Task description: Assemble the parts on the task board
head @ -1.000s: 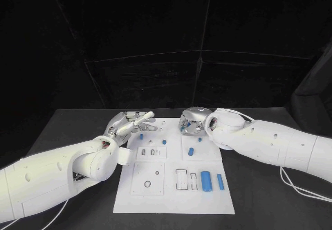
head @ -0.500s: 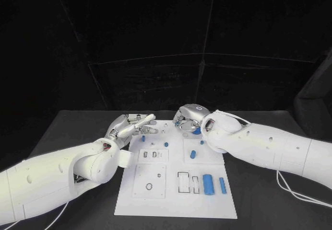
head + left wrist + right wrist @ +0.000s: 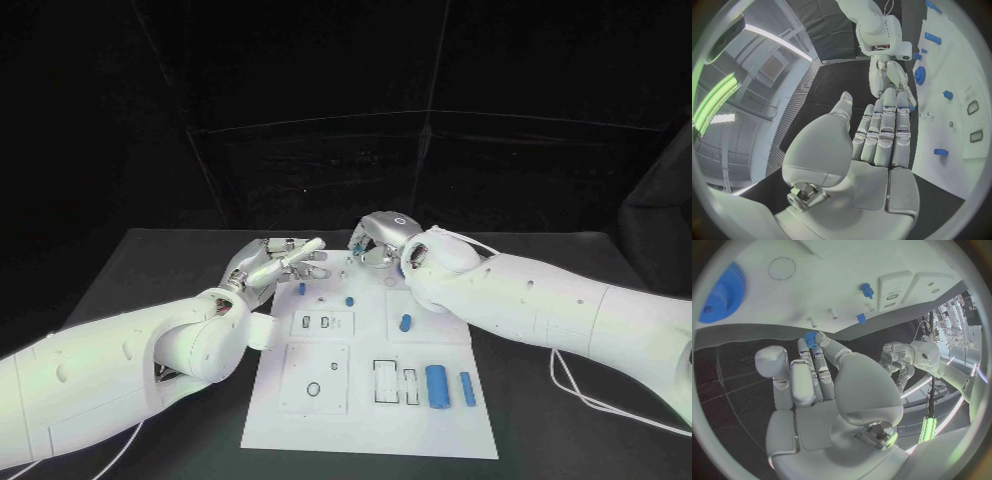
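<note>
Head view: the white task board (image 3: 369, 395) lies flat in the middle of the black table (image 3: 159, 270), its long side running away from the robot.
Board surface: raised square panels with small slots and an oval outline, seen in the head view.
Blue parts near edge: a thick cylinder (image 3: 437, 384) and a thinner bar (image 3: 466, 389) lie side by side, close together.
Blue parts mid-board: one short oblong piece (image 3: 405, 322); two small pegs (image 3: 348, 300) stand farther up.
Gear: a blue toothed disc (image 3: 720, 294) rests on the board in the right wrist view.
Right hand (image 3: 379, 243): at the board's far edge, fingers drawn together, pinching a small blue part (image 3: 810, 338) at their tips.
Left hand (image 3: 274, 262): beside the board's far left corner, fingers straight and close side by side, thumb apart, nothing in it.
</note>
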Action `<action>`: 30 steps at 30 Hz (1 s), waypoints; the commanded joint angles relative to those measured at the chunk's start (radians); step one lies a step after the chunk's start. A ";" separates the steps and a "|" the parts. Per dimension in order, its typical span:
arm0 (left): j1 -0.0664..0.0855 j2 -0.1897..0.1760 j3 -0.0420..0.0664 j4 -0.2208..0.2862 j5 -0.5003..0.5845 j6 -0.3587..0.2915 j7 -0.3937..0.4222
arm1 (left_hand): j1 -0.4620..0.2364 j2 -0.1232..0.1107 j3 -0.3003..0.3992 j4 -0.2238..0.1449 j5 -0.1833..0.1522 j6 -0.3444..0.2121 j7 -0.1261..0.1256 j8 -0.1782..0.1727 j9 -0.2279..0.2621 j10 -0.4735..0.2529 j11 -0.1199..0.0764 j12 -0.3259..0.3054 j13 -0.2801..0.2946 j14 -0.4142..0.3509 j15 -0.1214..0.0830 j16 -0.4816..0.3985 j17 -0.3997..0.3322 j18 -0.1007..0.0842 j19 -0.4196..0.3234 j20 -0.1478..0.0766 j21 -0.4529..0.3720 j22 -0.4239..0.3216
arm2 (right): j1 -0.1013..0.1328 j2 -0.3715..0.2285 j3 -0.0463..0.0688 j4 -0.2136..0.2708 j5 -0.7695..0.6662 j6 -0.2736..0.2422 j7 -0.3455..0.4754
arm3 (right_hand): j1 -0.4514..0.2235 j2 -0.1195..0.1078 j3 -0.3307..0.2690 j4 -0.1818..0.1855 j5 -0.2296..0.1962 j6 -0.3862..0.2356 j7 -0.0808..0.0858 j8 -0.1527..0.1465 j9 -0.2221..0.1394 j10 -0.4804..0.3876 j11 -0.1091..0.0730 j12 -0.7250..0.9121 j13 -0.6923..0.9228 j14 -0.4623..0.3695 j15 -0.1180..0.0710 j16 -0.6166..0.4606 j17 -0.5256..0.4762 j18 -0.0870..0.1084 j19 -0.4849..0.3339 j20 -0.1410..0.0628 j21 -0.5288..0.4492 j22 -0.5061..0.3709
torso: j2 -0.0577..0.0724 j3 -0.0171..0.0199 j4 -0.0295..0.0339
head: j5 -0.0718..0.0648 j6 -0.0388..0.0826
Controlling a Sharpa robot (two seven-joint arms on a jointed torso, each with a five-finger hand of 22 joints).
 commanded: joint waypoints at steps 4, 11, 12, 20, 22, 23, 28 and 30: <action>0.005 -0.001 0.001 0.007 0.000 0.013 0.008 | -0.005 0.002 -0.005 -0.001 -0.003 -0.001 0.005 -0.005 -0.001 -0.004 0.001 -0.007 -0.001 0.003 0.005 -0.005 0.001 0.005 0.006 -0.002 -0.007 -0.002 | 0.003 0.029 0.001 -0.031 0.003 0.014 -0.001 | -0.001 -0.013 0.010 0.001 0.005 -0.004 0.002 -0.006 -0.001 0.020 -0.020 -0.005 -0.001 0.020 0.002 0.004 0.001 -0.008 -0.006 0.001 0.004 0.001 | 0.008 -0.0011 0.0052 | -0.005 0.003; 0.006 -0.001 0.001 0.009 0.000 0.013 0.007 | -0.005 0.002 -0.005 -0.001 -0.003 -0.001 0.005 -0.005 -0.001 -0.004 0.001 -0.007 -0.001 0.003 0.005 -0.005 0.001 0.005 0.006 -0.002 -0.007 -0.002 | 0.003 0.046 0.000 -0.053 0.003 0.028 -0.001 | -0.007 -0.019 0.018 0.007 0.005 -0.008 0.003 -0.006 -0.001 0.016 -0.019 -0.007 -0.001 0.020 0.003 0.005 0.001 -0.008 -0.007 0.003 0.006 0.002 | 0.012 -0.0012 0.0078 | -0.007 0.003; 0.006 -0.001 0.001 0.009 0.000 0.013 0.007 | -0.005 0.002 -0.005 -0.001 -0.003 -0.001 0.005 -0.005 -0.001 -0.004 0.001 -0.007 -0.001 0.003 0.005 -0.005 0.001 0.005 0.006 -0.002 -0.007 -0.002 | 0.003 0.047 0.000 -0.054 0.003 0.030 -0.001 | -0.008 -0.020 0.018 0.007 0.005 -0.008 0.003 -0.006 -0.001 0.016 -0.019 -0.007 -0.001 0.020 0.003 0.005 0.001 -0.008 -0.007 0.003 0.006 0.002 | 0.012 -0.0013 0.0082 | -0.006 0.002; 0.007 -0.001 0.001 0.011 0.000 0.014 0.007 | -0.004 0.002 -0.005 -0.003 -0.003 -0.001 0.005 -0.005 -0.001 -0.004 0.001 -0.007 -0.001 0.003 0.005 -0.006 0.002 0.005 0.006 -0.002 -0.008 -0.002 | 0.003 0.057 0.000 -0.066 -0.001 0.055 -0.004 | -0.012 -0.026 0.023 0.011 0.005 -0.011 0.004 -0.006 -0.001 0.013 -0.018 -0.009 -0.002 0.020 0.004 0.006 0.001 -0.008 -0.009 0.004 0.007 0.003 | 0.013 -0.0011 0.0073 | -0.005 -0.002; 0.007 -0.001 0.001 0.011 0.000 0.015 0.007 | -0.004 0.002 -0.005 -0.003 -0.003 -0.001 0.005 -0.005 -0.001 -0.004 0.001 -0.007 -0.001 0.003 0.005 -0.006 0.002 0.005 0.006 -0.002 -0.008 -0.002 | 0.003 0.058 0.000 -0.068 -0.009 0.060 -0.007 | -0.013 -0.027 0.024 0.012 0.005 -0.013 0.004 -0.006 -0.001 0.012 -0.017 -0.009 -0.002 0.020 0.004 0.006 0.001 -0.008 -0.009 0.004 0.007 0.002 | 0.013 -0.0013 0.0075 | -0.005 -0.003; 0.007 -0.001 0.001 0.011 0.000 0.015 0.006 | -0.004 0.002 -0.005 -0.003 -0.003 -0.001 0.005 -0.005 -0.001 -0.004 0.001 -0.007 -0.001 0.003 0.005 -0.006 0.002 0.005 0.006 -0.002 -0.008 -0.002 | 0.003 0.059 0.000 -0.069 -0.012 0.062 -0.008 | -0.014 -0.029 0.025 0.013 0.005 -0.014 0.005 -0.006 -0.001 0.011 -0.017 -0.010 -0.002 0.020 0.005 0.006 0.000 -0.008 -0.009 0.005 0.007 0.003 | 0.012 -0.0013 0.0074 | -0.005 -0.005; 0.007 -0.001 0.001 0.011 0.000 0.016 0.005 | -0.004 0.002 -0.005 -0.003 -0.003 -0.001 0.005 -0.005 -0.001 -0.004 0.001 -0.007 -0.001 0.003 0.005 -0.006 0.002 0.005 0.006 -0.002 -0.008 -0.002 | 0.003 0.061 0.000 -0.075 -0.029 0.058 -0.017 | -0.018 -0.038 0.035 0.017 0.007 -0.022 0.007 -0.007 -0.002 0.003 -0.015 -0.013 -0.002 0.018 0.007 0.005 -0.002 -0.007 -0.013 0.006 0.007 0.001 | 0.013 -0.0014 0.0062 | -0.004 -0.007; 0.007 -0.002 0.001 0.010 0.000 0.016 0.004 | -0.004 0.002 -0.005 -0.003 -0.003 -0.001 0.005 -0.005 -0.001 -0.004 0.001 -0.007 -0.001 0.003 0.005 -0.006 0.002 0.005 0.006 -0.002 -0.008 -0.002 | 0.003 0.061 0.000 -0.076 -0.032 0.059 -0.019 | -0.021 -0.045 0.040 0.021 0.008 -0.027 0.009 -0.007 -0.002 -0.002 -0.013 -0.014 -0.002 0.018 0.008 0.004 -0.005 -0.007 -0.015 0.008 0.007 0.000 | 0.013 -0.0015 0.0066 | -0.004 -0.007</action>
